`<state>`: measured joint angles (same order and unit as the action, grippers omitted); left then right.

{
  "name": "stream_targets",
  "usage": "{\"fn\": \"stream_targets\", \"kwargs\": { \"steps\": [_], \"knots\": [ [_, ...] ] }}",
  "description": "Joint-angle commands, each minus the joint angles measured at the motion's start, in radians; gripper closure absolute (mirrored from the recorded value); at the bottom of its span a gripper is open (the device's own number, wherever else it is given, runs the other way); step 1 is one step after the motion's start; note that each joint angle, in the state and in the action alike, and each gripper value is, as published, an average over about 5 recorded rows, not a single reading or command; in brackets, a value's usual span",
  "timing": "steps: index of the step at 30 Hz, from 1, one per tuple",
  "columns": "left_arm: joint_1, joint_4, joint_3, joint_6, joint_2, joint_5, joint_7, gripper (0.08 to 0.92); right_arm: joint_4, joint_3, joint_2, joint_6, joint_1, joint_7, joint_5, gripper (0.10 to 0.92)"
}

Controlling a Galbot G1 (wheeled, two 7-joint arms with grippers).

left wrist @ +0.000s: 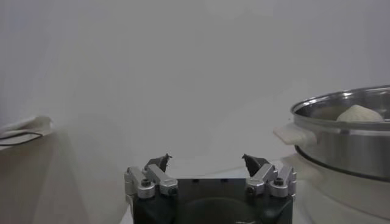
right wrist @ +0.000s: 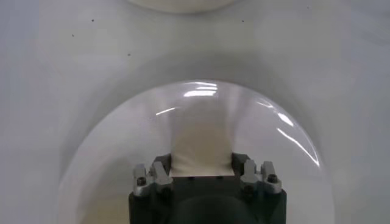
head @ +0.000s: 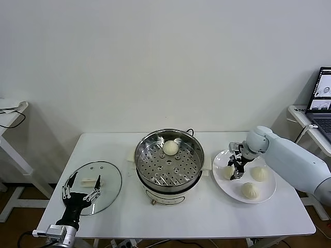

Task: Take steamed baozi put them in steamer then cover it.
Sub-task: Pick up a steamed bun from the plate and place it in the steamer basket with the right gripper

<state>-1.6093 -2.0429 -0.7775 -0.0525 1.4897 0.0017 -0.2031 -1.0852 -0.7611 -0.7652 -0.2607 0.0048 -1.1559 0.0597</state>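
White table [head: 196, 217] holds it all: one baozi [head: 171, 147] sits in the steamer [head: 168, 160]; my right gripper [head: 236, 169] is clamped on a second [head: 227, 172]; two [head: 259, 173] wait on the plate [head: 269, 196]; the cover [head: 111, 178] lies off, my left gripper [head: 81, 189] spread above it.

no readable text, labels, brands or numbers anywhere, laptop screen [head: 321, 92] too small to read

one baozi [head: 171, 147] in steamer [head: 168, 161], cover [head: 93, 187] aside

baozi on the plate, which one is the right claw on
The baozi at the plate's left edge, nearest the steamer: the right claw is shut on it. The other two buns lie untouched.
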Motion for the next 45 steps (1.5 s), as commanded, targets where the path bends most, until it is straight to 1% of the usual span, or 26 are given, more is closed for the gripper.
{"fn": "stream_targets", "kwargs": {
  "steps": [1, 6, 12, 16, 21, 26, 32, 38, 45],
  "knots": [
    [-0.004, -0.003, 0.007, -0.001, 0.002, 0.010, 0.001, 0.177, -0.167, -0.193, 0.147, -0.041, 0.225, -0.012, -0.200, 0.380],
    [-0.010, -0.006, 0.010, -0.004, 0.001, 0.018, 0.001, 0.177, -0.313, -0.396, 0.228, -0.075, 0.463, -0.020, -0.346, 0.377],
    [-0.018, -0.010, 0.008, -0.009, -0.001, 0.019, -0.001, 0.177, -0.466, -0.639, 0.260, -0.124, 0.767, -0.019, -0.515, 0.372],
    [-0.023, -0.023, 0.011, -0.010, 0.000, 0.019, -0.002, 0.177, -0.546, -0.735, 0.235, -0.161, 0.901, -0.018, -0.607, 0.372],
    [-0.027, -0.040, 0.010, -0.010, -0.002, 0.018, -0.003, 0.177, -0.594, -0.820, 0.144, -0.201, 1.037, -0.006, -0.696, 0.372],
    [-0.027, -0.043, 0.001, -0.012, -0.002, 0.017, -0.006, 0.177, -0.586, -0.820, 0.010, -0.241, 1.050, 0.025, -0.745, 0.372],
    [-0.027, -0.045, -0.005, -0.014, 0.001, 0.016, -0.007, 0.177, -0.540, -0.744, -0.148, -0.317, 0.933, 0.099, -0.759, 0.372],
    [-0.023, -0.043, -0.017, -0.014, 0.000, 0.012, -0.008, 0.177, -0.460, -0.672, -0.281, -0.386, 0.821, 0.162, -0.749, 0.372],
    [-0.012, -0.029, -0.024, -0.014, 0.001, 0.010, -0.009, 0.177, -0.338, -0.625, -0.431, -0.404, 0.739, 0.178, -0.743, 0.372]
  ]
}}
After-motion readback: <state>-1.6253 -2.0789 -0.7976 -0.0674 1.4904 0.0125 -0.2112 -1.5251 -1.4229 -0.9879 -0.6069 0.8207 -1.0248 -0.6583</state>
